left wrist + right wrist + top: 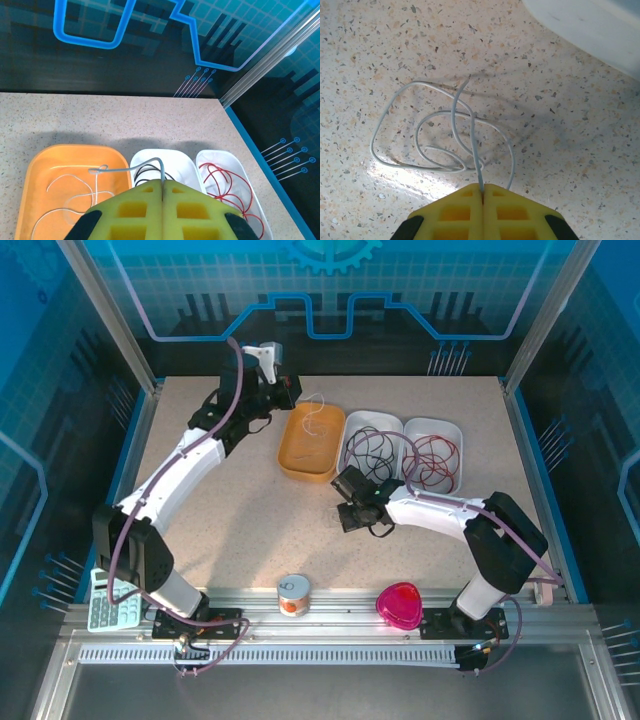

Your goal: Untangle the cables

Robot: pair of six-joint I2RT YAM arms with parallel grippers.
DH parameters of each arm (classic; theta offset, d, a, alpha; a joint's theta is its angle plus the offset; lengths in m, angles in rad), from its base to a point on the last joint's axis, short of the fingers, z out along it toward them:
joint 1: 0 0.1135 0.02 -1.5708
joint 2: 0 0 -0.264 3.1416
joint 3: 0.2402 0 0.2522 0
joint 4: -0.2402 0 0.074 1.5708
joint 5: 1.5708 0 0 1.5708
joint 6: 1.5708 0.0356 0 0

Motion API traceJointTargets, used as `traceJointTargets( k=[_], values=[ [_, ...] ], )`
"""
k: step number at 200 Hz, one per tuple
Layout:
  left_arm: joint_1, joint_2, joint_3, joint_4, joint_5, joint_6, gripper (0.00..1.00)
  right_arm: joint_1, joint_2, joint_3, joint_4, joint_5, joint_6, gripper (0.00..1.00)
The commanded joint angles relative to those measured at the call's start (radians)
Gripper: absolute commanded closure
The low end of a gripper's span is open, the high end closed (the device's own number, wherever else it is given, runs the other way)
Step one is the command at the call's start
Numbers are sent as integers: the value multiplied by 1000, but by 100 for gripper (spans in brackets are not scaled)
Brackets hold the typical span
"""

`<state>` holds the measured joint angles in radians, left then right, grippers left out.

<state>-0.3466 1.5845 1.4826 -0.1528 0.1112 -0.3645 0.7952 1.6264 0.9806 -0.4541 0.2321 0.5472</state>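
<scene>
The left end effector [162,186] is reaching to the far side of the bench [230,510]. Its two yellow fingers are pressed together. They pinch the end of a white cable [125,169]. This thin cable goes up from the fingers, bends to the left and has a small loop in it. The rest of it lies in loose curls inside the orange tray [75,157].

Next to the orange tray sit two white trays, side by side. The middle white tray [167,155] holds the black cable [372,452], curled round in loops. The right white tray [220,159] holds the red cable [432,460], also in loops. Each of these two cables has a tray of its own.

The right end effector [482,189] is low over the bench, just in front of the white trays. Its yellow fingers are pressed together too. They pinch a grey-white cable [445,131]. This cable lies on the bare bench in a few big loops that cross over each other. One loose end sticks up and away from the fingers. A corner of a white tray shows near it in the right wrist view.

At the near edge of the bench there is a calculator [105,602] on the left. A small round tub [293,593] with a number on its lid is in the middle. A pink heart-shaped thing [400,604] is on the right. These three are well apart from the cables.
</scene>
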Motion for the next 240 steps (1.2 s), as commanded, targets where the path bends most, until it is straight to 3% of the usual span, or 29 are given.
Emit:
traceJointTargets(
  k=[1, 144, 211, 240],
  values=[
    [-5, 12, 24, -5, 25, 15, 100, -12, -33, -8, -5, -6, 19, 100],
    [-17, 203, 62, -74, -26, 77, 98, -13, -84, -31, 3, 2, 27, 100],
    [-30, 275, 48, -109, -54, 87, 77, -14, -115, -35, -4, 18, 24, 100],
    [-31, 272, 41, -124, -80, 92, 56, -15, -118, -31, -11, 22, 22, 100]
  ],
)
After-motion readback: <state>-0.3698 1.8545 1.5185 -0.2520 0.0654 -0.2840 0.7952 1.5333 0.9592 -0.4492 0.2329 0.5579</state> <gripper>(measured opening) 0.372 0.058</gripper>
